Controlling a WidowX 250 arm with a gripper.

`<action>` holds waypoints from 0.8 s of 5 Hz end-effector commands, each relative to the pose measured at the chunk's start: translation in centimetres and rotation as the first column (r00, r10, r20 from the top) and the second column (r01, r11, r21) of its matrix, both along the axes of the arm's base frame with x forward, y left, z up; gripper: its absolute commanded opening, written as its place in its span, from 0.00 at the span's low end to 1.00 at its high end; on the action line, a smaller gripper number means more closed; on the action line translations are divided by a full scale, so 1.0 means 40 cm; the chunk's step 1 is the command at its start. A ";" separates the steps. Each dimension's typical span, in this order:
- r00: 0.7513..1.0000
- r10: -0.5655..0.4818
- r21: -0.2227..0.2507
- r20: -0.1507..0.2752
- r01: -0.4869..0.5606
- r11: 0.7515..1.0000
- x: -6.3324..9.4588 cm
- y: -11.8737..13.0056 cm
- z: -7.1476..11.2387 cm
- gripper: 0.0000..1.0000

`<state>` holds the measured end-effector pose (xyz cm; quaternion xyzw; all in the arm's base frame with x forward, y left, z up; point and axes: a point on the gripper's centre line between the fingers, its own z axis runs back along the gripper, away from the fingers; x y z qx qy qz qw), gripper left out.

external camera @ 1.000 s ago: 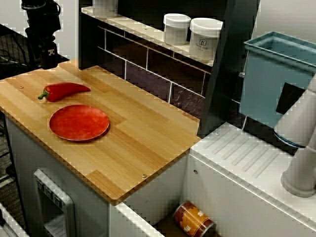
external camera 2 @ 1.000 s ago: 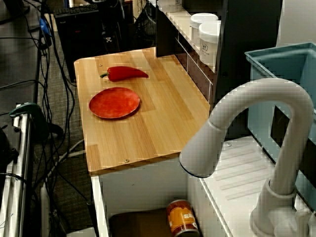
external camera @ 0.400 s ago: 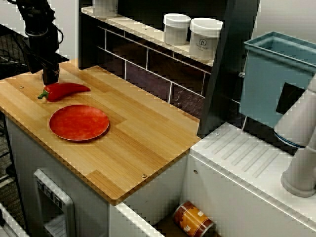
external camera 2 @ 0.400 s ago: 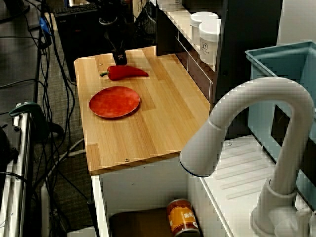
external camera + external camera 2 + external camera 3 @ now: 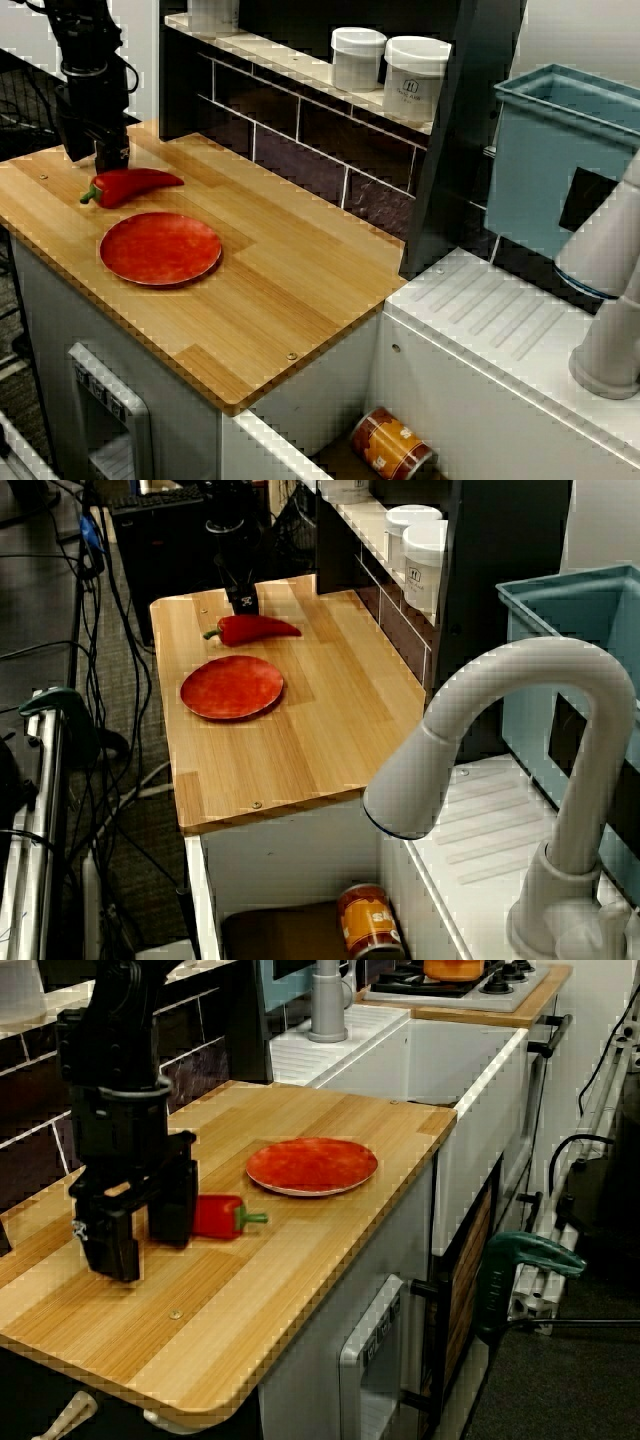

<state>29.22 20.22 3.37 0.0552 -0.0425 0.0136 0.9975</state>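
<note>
Fingers: the gripper (image 5: 143, 1250) has its two black fingers (image 5: 172, 1200) spread apart. In the view from the counter's end, bare wood shows in the gap and nothing is held between them.
Contact: the tips are low, at or just above the counter (image 5: 290, 270). The nearer finger covers the pointed end of the red pepper (image 5: 215, 1216) in that view, so whether it touches cannot be told.
Gripper's place: in the view facing the shelf, the gripper (image 5: 95, 160) stands just behind the pepper's stem end, near the counter's far left corner.
Red pepper: the pepper (image 5: 135, 184) lies flat on the wood with its green stem toward the counter's outer edge. It sits beside the fingers, not between them.
Red plate: the plate (image 5: 160, 247) rests on the counter just beside the pepper, on the side away from the gripper, with a narrow strip of wood between the two.
Writing on the gripper: a small white mark shows on one finger (image 5: 243, 604) in the view past the tap; its letters cannot be read.
Jars: two white lidded jars (image 5: 415, 78) stand side by side on the shelf over the tiled wall. The right one carries a round grey emblem, too small to read.
Can: an orange-labelled can (image 5: 392, 446) lies on its side down in the sink, and its print cannot be read.
Tap: a white tap (image 5: 520, 740) arches over the sink, well apart from the gripper.
</note>
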 end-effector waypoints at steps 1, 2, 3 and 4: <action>0.997 -0.060 -0.088 0.046 0.063 0.994 -0.004 -0.078 0.135 1.00; 0.996 -0.064 -0.085 0.056 0.069 0.994 -0.010 -0.110 0.139 1.00; 0.996 -0.033 -0.103 0.086 0.041 0.994 -0.014 -0.135 0.174 1.00; 0.995 0.022 -0.129 0.094 -0.010 0.992 -0.019 -0.158 0.177 1.00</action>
